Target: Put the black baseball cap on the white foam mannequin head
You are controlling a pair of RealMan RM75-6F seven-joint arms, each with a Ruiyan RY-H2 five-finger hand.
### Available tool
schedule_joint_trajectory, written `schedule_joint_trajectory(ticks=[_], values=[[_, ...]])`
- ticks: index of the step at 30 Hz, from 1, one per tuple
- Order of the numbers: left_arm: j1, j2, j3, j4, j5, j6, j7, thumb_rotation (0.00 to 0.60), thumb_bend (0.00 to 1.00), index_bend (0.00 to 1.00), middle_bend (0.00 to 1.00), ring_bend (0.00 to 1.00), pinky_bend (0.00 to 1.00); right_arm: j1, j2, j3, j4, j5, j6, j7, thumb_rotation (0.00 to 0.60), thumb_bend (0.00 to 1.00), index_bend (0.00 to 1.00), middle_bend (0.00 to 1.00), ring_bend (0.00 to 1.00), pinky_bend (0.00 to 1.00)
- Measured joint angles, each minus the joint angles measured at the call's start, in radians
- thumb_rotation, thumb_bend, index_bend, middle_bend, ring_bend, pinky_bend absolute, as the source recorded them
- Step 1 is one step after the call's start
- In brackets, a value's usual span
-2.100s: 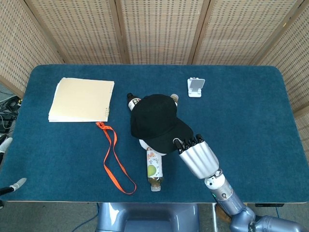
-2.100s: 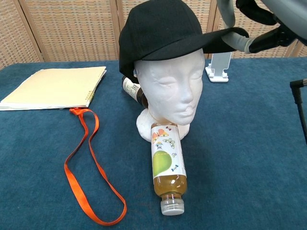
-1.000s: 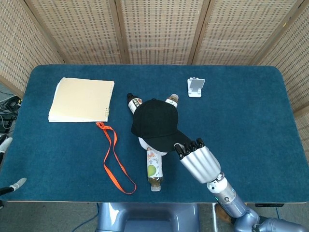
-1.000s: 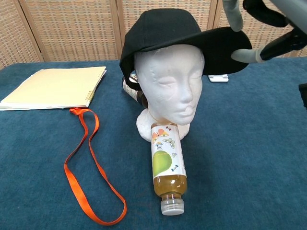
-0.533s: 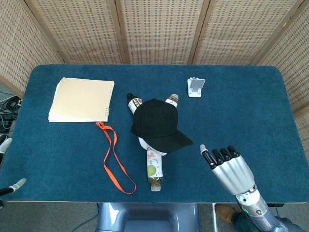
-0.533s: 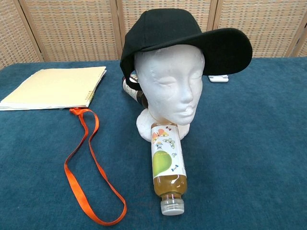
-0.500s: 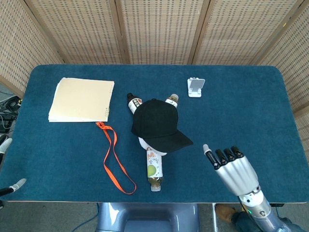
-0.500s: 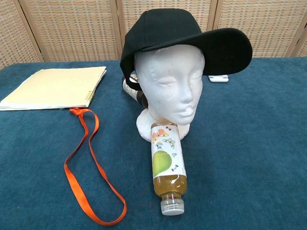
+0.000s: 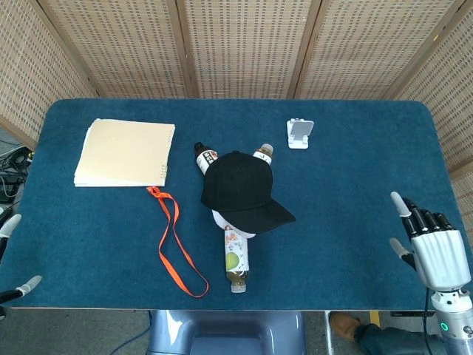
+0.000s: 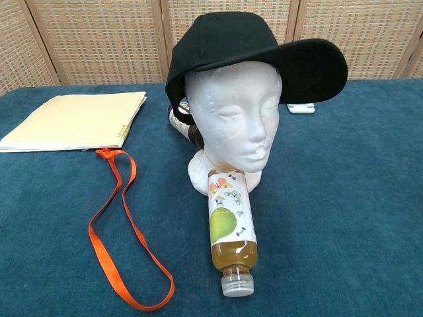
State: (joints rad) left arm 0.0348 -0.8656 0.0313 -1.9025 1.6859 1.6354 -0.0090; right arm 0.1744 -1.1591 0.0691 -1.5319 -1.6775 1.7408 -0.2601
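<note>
The black baseball cap (image 10: 244, 49) sits on the white foam mannequin head (image 10: 234, 119), its brim pointing to the front right; from above the cap (image 9: 242, 188) covers the head almost wholly. My right hand (image 9: 436, 248) hovers at the table's front right corner, far from the cap, fingers spread and holding nothing. Only fingertips of my left hand (image 9: 15, 255) show at the left edge of the head view, so its state is unclear. Neither hand appears in the chest view.
A juice bottle (image 10: 231, 231) lies in front of the mannequin, two more bottles (image 9: 203, 157) behind it. An orange lanyard (image 9: 174, 244) and a cream folder (image 9: 126, 151) lie to the left, a white phone stand (image 9: 300, 133) at the back.
My right hand let go of the cap's brim and drew back to the front right corner. The cap stays on the mannequin head.
</note>
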Motion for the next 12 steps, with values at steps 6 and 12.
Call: schedule_joint_trajectory(ticks=[6, 12], values=[[0.001, -0.008, -0.001, 0.006, -0.01, -0.003, 0.015, 0.6, 0.0, 0.0, 0.0, 0.0, 0.0, -0.036, -0.042, -0.021, 0.059, 0.085, -0.077, 0.104, 0.6, 0.0, 0.0, 0.0, 0.0, 0.0], [0.002, -0.007, -0.001, 0.01, -0.01, -0.001, 0.009, 0.6, 0.0, 0.0, 0.0, 0.0, 0.0, -0.053, -0.089, -0.027, 0.087, 0.093, -0.082, 0.081, 0.6, 0.0, 0.0, 0.0, 0.0, 0.0]])
